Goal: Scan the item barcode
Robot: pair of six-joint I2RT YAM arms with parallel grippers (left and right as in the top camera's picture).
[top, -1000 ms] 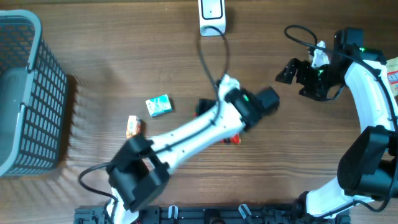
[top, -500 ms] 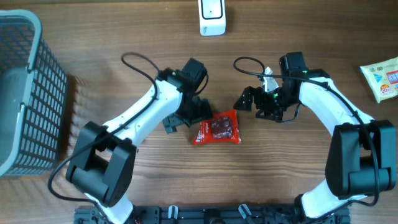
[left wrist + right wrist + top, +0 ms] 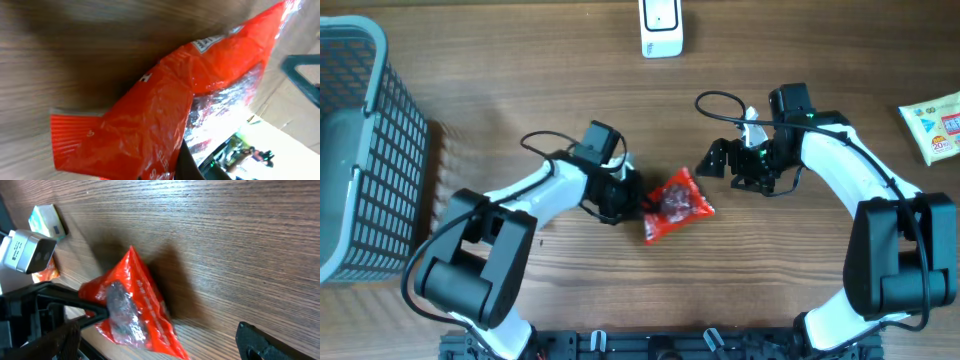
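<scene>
The red packet (image 3: 678, 203) lies on the surface (image 3: 520, 80) well apart from the white scanner (image 3: 661, 28), on my near side of it and almost straight in line with it. One end looks tipped up off the wood.

I judge it light and soft: thin crinkly film, part clear, with loose lumpy contents that would shift if I tilted it. The film looks slippery and would buckle under a hard squeeze on the belly. The flat crimped seam (image 3: 70, 137) at an end is the stiffest place to take hold of, and a grip there leaves the printed faces free to turn toward the scanner. I cannot make out the barcode from any view.

My left gripper (image 3: 632, 195), nearer me than the scanner and a little to its left, is closed down narrow on the packet's end, though the exact bite is hidden. My right gripper (image 3: 722, 165), nearer me than the scanner and to its right, stands wide and holds nothing, just clear of the packet.
</scene>
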